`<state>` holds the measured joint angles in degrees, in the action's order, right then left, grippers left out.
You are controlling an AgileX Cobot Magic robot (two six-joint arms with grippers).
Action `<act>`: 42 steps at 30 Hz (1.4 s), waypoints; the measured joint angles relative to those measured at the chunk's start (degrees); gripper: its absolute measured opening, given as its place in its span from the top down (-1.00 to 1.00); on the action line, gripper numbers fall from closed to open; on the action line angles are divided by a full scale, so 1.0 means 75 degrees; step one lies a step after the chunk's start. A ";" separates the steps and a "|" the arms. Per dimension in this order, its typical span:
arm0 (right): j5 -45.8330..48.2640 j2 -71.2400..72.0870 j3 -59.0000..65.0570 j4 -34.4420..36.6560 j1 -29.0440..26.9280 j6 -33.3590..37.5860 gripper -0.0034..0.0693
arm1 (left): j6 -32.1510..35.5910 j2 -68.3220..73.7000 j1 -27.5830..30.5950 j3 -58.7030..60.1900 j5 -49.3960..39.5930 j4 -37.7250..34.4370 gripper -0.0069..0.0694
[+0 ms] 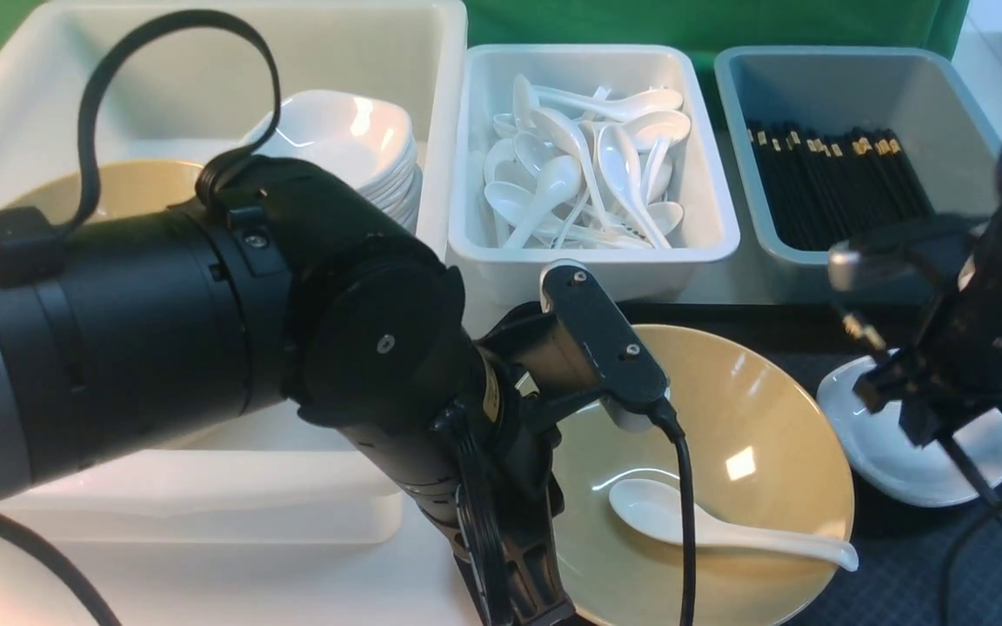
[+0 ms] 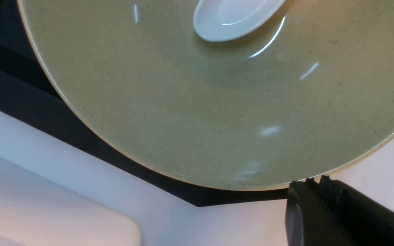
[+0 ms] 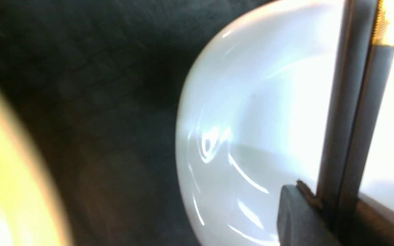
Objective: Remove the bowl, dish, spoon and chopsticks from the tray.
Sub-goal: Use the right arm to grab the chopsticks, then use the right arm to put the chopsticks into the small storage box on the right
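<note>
The chopsticks [image 3: 357, 102] were laid across the white dish [image 3: 251, 130] at the right side of the tray [image 1: 901, 574] and were grasped toward their gold-banded ends by the right end effector [image 1: 901, 416]. Gripped that far from the middle, the pair could be tipped or splayed on lifting, one stick could be dropped, and the dish could be knocked. The left end effector [image 2: 315, 181] was clenched at the near rim of the bowl [image 1: 753, 409]; whether the rim was pinched could not be told. If the bowl were tilted, the spoon [image 1: 710, 526] inside could be spilled onto the bench [image 2: 217, 222].
</note>
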<state>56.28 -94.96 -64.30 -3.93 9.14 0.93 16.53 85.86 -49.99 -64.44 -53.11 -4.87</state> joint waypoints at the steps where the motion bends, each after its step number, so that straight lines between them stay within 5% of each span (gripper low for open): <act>1: 0.0036 0.0167 -0.0027 0.0000 0.0000 0.0010 0.49 | -0.0042 0.0000 0.0000 0.0000 0.0000 0.0007 0.85; 8: 0.0161 0.0715 -0.1380 0.0000 0.0000 0.0105 0.49 | -0.0213 0.0104 0.0000 -0.0383 0.0607 0.0007 0.85; 19: -0.1387 -0.1057 -0.4868 0.0007 -0.0280 -0.0557 0.49 | -0.0130 0.1814 0.0350 -0.5143 0.1615 0.0379 0.85; 28: -0.2759 -0.3010 -0.6306 0.0007 -0.0755 -0.1193 0.47 | -0.0178 0.1969 0.0748 -0.5539 0.1106 0.0115 0.85; 37: -0.1024 -0.4019 -0.6677 0.0026 -0.1000 -0.1244 -0.30 | -0.0094 0.1667 0.0763 -0.5038 -0.0299 0.0119 0.85; 42: 0.0637 -0.3660 -0.6684 0.0148 -0.0893 0.0233 -0.47 | -0.0075 0.0787 0.0763 -0.4090 -0.0403 0.0203 0.85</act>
<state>61.06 -122.41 -114.43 -2.82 2.45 2.68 15.97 91.76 -44.27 -95.12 -56.13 -3.34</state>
